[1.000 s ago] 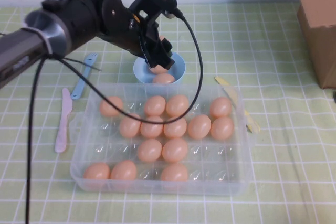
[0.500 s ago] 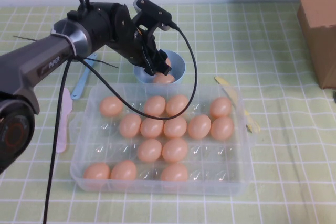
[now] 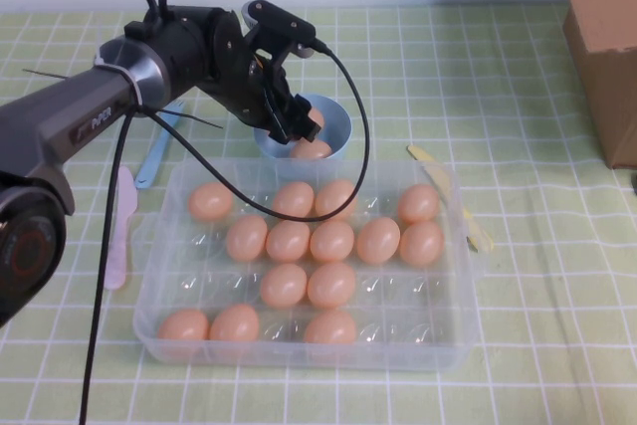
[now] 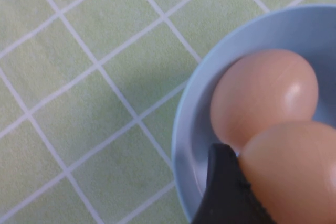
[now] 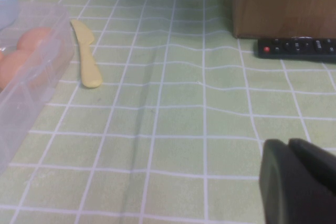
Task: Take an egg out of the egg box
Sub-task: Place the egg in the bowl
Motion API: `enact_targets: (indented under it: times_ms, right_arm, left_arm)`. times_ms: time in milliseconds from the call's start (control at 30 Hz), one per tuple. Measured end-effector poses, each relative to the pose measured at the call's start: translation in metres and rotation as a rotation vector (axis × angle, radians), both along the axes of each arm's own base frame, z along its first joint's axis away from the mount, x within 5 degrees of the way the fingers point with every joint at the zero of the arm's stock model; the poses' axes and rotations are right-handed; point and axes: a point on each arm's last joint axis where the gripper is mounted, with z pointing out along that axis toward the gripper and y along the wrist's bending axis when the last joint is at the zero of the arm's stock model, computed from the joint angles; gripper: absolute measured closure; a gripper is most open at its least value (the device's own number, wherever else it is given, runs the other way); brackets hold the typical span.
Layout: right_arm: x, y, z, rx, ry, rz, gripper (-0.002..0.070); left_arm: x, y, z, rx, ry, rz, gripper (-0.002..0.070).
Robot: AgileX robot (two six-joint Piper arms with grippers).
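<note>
The clear plastic egg box (image 3: 450, 337) sits at the table's middle and holds several tan-orange eggs. My left gripper (image 3: 297, 124) reaches down into the light-blue bowl (image 3: 339, 127) just behind the box. It is shut on an egg (image 4: 294, 177), with one black finger (image 4: 223, 184) pressed against the egg's side. A second egg (image 4: 262, 93) lies in the bowl (image 4: 189, 145) and touches the held one; it also shows in the high view (image 3: 311, 150). My right gripper (image 5: 287, 142) is shut and empty, low over the cloth to the right of the box (image 5: 31, 103).
A cardboard box (image 3: 602, 37) stands at the back right, with a black remote (image 5: 299, 47) beside it. A yellow plastic knife (image 3: 438, 171) lies by the box's right side. A blue fork and a pink (image 3: 119, 231) knife lie to its left.
My left gripper has lowered the egg into the blue bowl, and the arm has moved down. In the last half second it has hardly moved.
</note>
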Motion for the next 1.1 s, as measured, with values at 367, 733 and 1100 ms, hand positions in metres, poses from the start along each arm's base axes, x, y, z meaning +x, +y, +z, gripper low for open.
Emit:
enact_targets:
  times_ms: [367,733,1100]
  right_arm:
    - [0.0,0.0,0.0,0.0,0.0,0.0,0.0694]
    - [0.0,0.0,0.0,0.0,0.0,0.0,0.0694]
    - [0.0,0.0,0.0,0.0,0.0,0.0,0.0694]
  left_arm:
    - [-0.001,0.0,-0.001,0.007,0.02,-0.001,0.0301]
    - [0.001,-0.001,-0.013,0.016,0.041,0.0,0.0246]
    - [0.0,0.001,0.001,-0.001,0.012,0.003,0.0152]
